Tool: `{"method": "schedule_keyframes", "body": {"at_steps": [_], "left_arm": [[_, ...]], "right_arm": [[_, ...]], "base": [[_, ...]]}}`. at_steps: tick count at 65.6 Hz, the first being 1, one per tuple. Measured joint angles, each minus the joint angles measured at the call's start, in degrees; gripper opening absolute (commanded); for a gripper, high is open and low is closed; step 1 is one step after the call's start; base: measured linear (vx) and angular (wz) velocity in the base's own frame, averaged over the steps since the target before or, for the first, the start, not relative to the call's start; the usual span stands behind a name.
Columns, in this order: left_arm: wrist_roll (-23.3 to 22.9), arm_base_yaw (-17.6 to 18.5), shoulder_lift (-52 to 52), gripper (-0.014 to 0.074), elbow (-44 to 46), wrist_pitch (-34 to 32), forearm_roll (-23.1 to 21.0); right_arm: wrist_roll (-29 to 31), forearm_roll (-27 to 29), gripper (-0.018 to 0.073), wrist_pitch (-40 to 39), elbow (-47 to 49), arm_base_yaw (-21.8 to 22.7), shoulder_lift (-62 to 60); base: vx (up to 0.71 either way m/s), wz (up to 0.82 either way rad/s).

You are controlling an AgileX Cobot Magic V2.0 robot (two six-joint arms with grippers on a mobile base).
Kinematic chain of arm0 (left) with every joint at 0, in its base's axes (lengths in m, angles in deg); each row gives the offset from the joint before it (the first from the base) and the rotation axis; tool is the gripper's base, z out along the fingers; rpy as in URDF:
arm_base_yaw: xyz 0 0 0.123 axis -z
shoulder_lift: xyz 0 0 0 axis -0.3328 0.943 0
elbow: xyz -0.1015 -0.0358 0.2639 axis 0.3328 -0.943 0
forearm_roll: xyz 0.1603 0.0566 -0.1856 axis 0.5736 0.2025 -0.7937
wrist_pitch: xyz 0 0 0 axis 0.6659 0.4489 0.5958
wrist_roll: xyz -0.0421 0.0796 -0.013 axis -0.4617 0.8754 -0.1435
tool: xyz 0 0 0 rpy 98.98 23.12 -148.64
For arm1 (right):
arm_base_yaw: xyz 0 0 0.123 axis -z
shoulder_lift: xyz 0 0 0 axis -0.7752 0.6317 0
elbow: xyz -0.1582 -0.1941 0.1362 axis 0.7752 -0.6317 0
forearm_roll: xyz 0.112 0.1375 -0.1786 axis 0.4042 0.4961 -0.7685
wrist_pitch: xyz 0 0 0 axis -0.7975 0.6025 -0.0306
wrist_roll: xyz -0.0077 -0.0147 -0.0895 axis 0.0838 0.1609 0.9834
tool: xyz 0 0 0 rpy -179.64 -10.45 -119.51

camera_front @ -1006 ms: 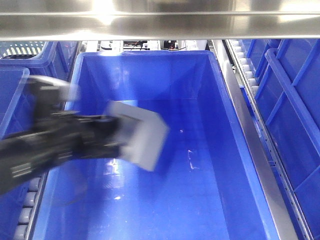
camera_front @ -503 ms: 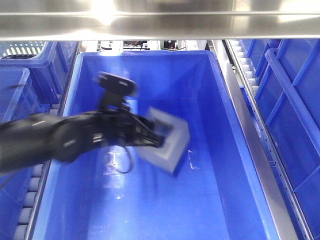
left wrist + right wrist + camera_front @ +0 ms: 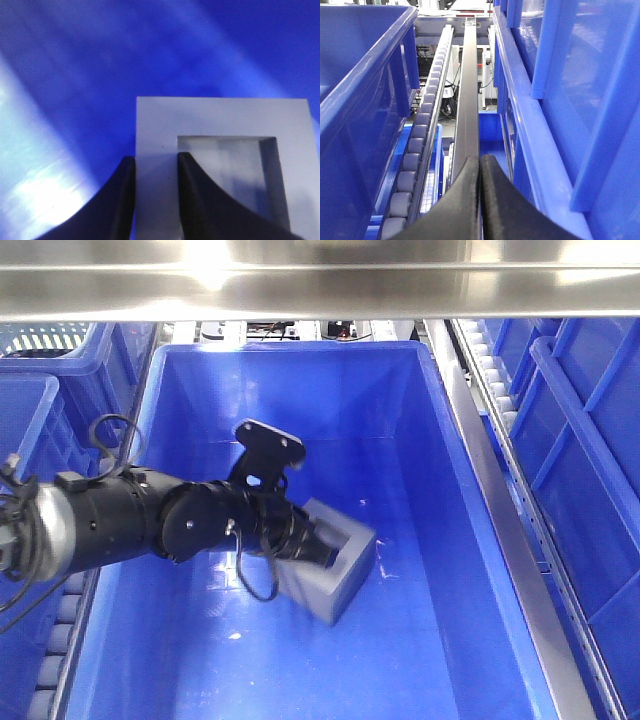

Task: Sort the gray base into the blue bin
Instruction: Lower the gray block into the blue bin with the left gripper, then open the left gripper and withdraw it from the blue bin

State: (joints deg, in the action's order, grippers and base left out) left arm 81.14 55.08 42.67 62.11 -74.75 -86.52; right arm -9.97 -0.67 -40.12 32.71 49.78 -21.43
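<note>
Matte gray and cube-like, the gray base sits low at the centre of the front view, inside the deep, glossy blue bin, tilted, its lower edge at or just above the floor. The left pincer is clamped on one wall of the block, one finger in the square recess, the other outside. Judging from this, the placing step is nearly finished; next the fingers should part and the arm lift clear. The right pincer is closed on nothing, beside a roller track. Nothing else shows in the bin.
</note>
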Motion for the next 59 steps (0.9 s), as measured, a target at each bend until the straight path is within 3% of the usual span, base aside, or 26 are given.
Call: {"method": "schedule_keyframes", "body": {"at_steps": [14,21,40,59], "left_arm": [[0.00,0.00,0.00,0.0353,0.31,0.85,0.65],[0.00,0.00,0.00,0.0408,0.31,0.85,0.65],[0.00,0.00,-5.03,0.0419,0.31,1.78,0.60],[0.78,0.00,-13.88,0.0419,0.31,9.78,0.60]], "right_arm": [[0.00,0.00,-0.0009,0.00,0.00,0.00,0.00],[0.00,0.00,-0.0009,0.00,0.00,0.00,0.00],[0.00,0.00,-0.0009,0.00,0.00,0.00,0.00],[0.00,0.00,-0.0009,0.00,0.00,0.00,0.00]], "base": [[0.00,0.00],[0.00,0.00],[0.00,0.00],[0.00,0.00]]}}
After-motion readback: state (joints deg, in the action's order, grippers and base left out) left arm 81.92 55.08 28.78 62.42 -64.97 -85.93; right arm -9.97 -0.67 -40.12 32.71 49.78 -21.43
